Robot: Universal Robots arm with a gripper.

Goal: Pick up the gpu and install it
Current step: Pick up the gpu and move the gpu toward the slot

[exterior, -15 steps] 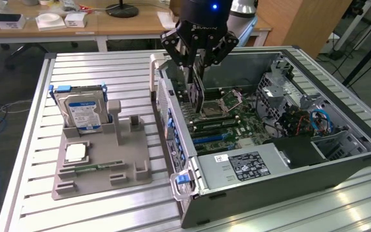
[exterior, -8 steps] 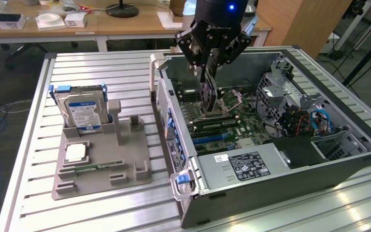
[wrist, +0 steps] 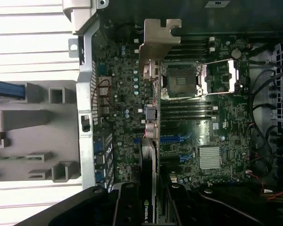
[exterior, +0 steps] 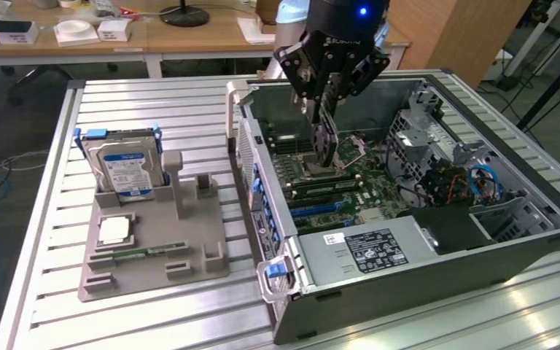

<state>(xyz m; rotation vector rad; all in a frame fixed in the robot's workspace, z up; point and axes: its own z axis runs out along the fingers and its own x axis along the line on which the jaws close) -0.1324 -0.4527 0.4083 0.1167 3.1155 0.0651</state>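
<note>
fingers (exterior: pixel 315 102) clenched on gpu (exterior: pixel 326 142) | gpu upright, lower edge well above motherboard (exterior: pixel 367 191) | case (exterior: pixel 407 284) walls well apart

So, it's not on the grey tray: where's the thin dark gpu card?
The thin dark gpu card hangs upright in the black gripper, inside the open computer case on the exterior view's right, above the green motherboard.

The thin dark gpu (exterior: pixel 325 140) hangs on edge above the motherboard (exterior: pixel 378 193), seemingly unseated.
</note>
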